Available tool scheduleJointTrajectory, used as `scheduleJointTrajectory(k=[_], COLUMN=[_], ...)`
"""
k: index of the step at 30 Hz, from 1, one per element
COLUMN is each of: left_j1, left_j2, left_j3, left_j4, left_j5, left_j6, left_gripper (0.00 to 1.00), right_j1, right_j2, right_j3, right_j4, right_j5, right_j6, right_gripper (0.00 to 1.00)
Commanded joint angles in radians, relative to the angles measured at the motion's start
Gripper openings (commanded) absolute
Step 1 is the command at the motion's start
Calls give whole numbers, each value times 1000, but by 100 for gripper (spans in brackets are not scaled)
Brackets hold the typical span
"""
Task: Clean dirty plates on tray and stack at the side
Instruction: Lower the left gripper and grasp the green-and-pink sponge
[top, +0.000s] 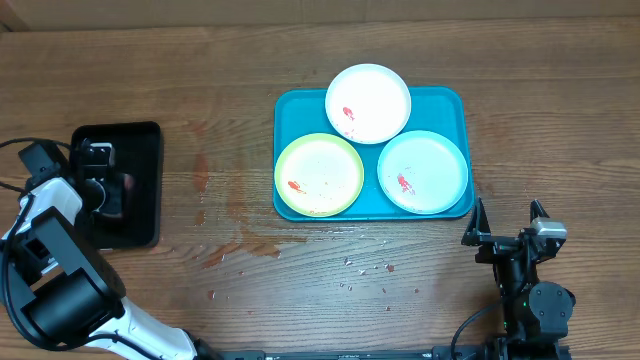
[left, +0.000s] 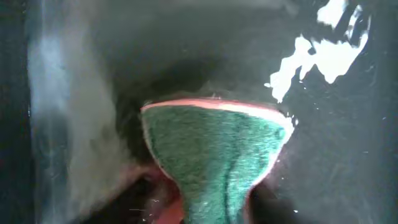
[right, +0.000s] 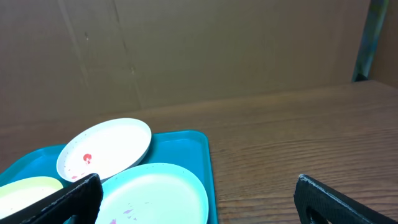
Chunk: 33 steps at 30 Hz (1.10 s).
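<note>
Pinching a sponge (left: 214, 155), the left tool (top: 106, 190) sits far from the plates (top: 368, 103), the spread right tool (top: 508, 216) nearer.

- The left arm (top: 50, 260) reaches from the lower left corner up along the left edge. Its left gripper (top: 108, 185) points down, jaws pinching a sponge (left: 214, 155).
- The right arm (top: 530, 300) stands at the lower right. The right gripper (top: 508, 222) faces the top of the frame, jaws spread wide.
</note>
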Motion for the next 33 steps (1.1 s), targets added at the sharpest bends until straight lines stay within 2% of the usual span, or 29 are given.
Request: scheduleJointTrajectory(k=[1, 3, 4, 7, 8, 10, 12, 13, 14, 15, 17, 26, 27, 28, 30, 32, 33], left_j1=[0, 0, 0, 0, 0, 0, 0, 0, 0, 0, 0, 0, 0, 0, 0, 0, 0], left_j2=[28, 28, 28, 28, 28, 28, 28, 28, 28, 28, 28, 28, 28, 28, 28, 28, 28], left_j3=[7, 7, 7, 7, 6, 6, 7, 6, 6, 7, 7, 7, 6, 6, 6, 6, 6], left_j4=[-17, -34, -49, -87, -97, -112, -118, -119, -119, -117, -109, 21, 25, 27, 31, 35, 36], left_j5=[4, 4, 3, 3, 3, 3, 0, -1, 0, 0, 0, 1, 1, 0, 0, 0, 0], left_j6=[-103, -118, -117, -117, -117, -117, -117, -117, -117, -117, -117, -118, -117, -117, -117, -117, -117], left_gripper=[100, 100, 94, 61, 47, 31, 5, 4, 4, 15, 100, 98, 84, 66, 41, 4, 4], right_j1=[2, 2, 2, 2, 2, 2, 2, 2, 2, 2, 2, 2, 2, 2, 2, 2, 2], right_j2=[-3, -3, -3, -3, -3, -3, -3, -3, -3, -3, -3, -3, -3, -3, -3, -3, -3], right_j3=[-10, -10, -10, -10, -10, -10, -10, -10, -10, -10, -10, -10, -10, -10, -10, -10, -10], right_j4=[8, 8, 8, 8, 8, 8, 8, 8, 8, 8, 8, 8, 8, 8, 8, 8, 8], right_j5=[10, 10, 10, 10, 10, 10, 10, 9, 10, 10, 10, 10, 10, 10, 10, 10, 10], right_j6=[-3, -3, -3, -3, -3, -3, -3, -3, -3, -3, -3, -3, -3, -3, -3, -3, -3], right_gripper=[100, 100, 100, 100, 100, 100, 100, 100, 100, 100, 100, 100, 100, 100, 100, 100, 100])
